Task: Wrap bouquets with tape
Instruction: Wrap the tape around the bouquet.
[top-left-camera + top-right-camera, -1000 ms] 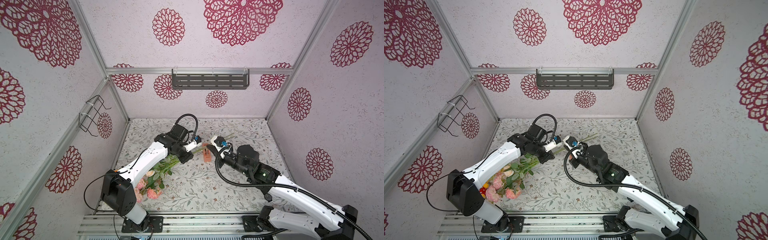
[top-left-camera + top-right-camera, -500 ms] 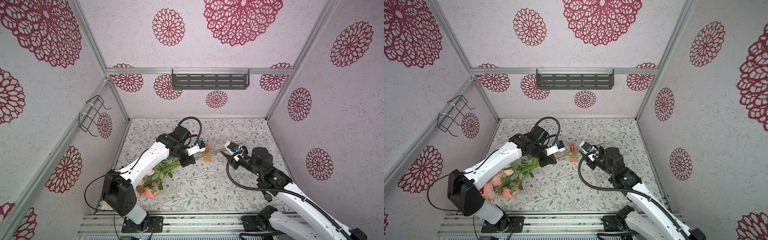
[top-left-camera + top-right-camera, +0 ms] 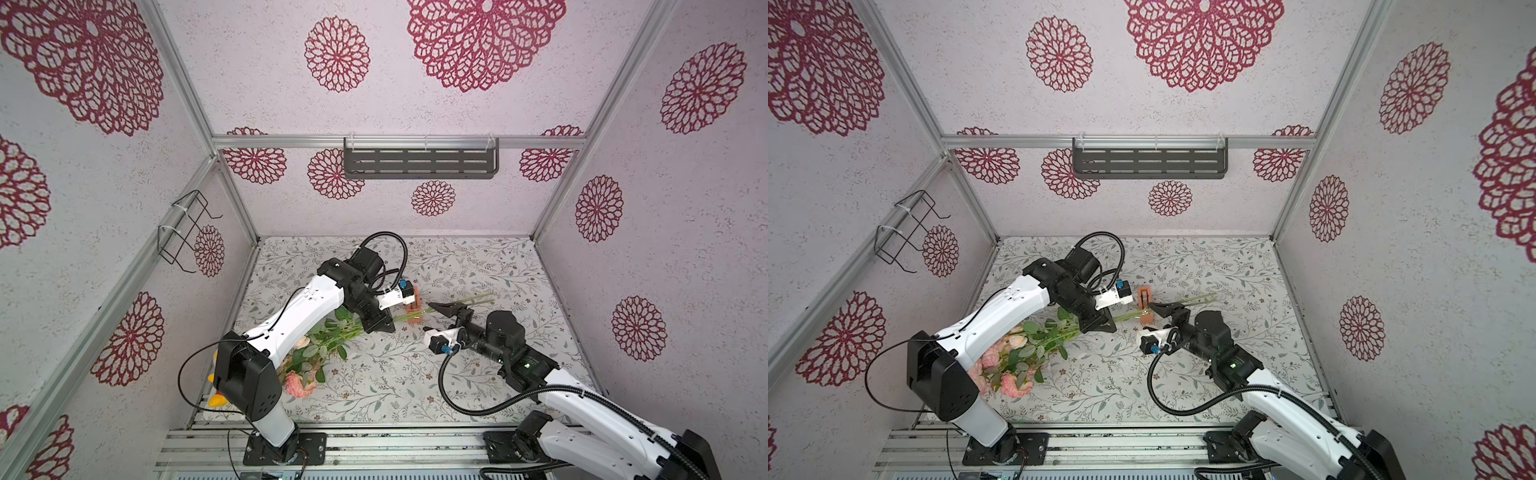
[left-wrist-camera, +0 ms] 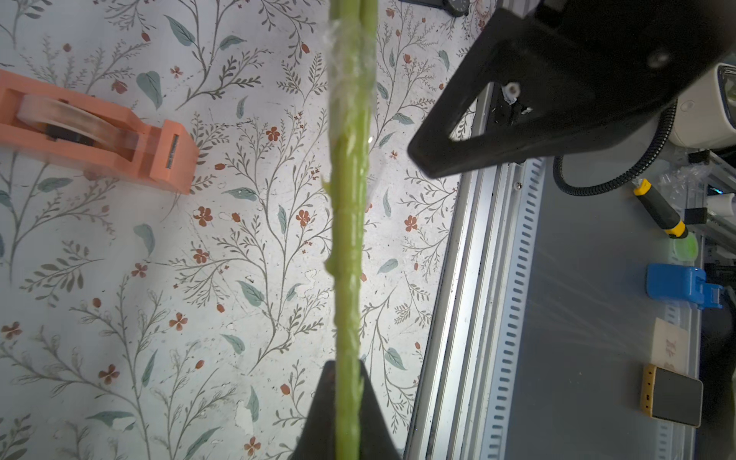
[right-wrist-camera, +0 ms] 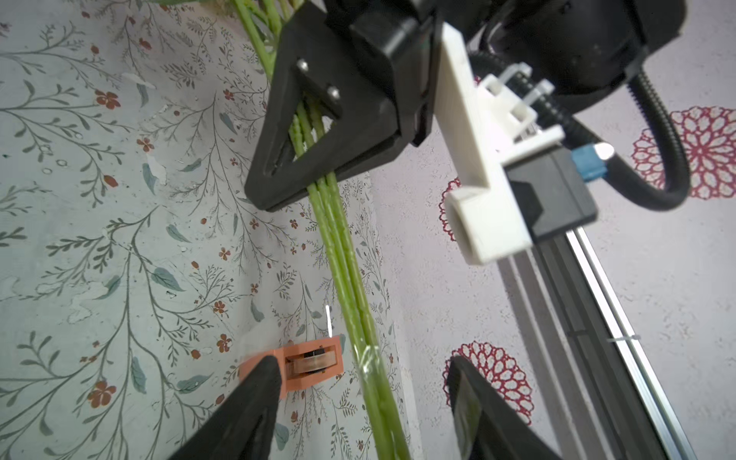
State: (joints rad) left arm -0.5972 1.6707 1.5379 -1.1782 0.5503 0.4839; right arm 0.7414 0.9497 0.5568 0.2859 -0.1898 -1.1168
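Left gripper [image 4: 345,374] pinches the bouquet stems [image 4: 350,247]; right gripper [image 5: 360,370], spread and empty, may snag the tape wrap [image 4: 350,79].

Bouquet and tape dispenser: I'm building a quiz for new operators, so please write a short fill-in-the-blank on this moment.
The left gripper is ___ on the bouquet stems. The right gripper is ___, gripping nothing. The tape dispenser lying on the table is ___ in colour.
Missing: shut; open; orange.
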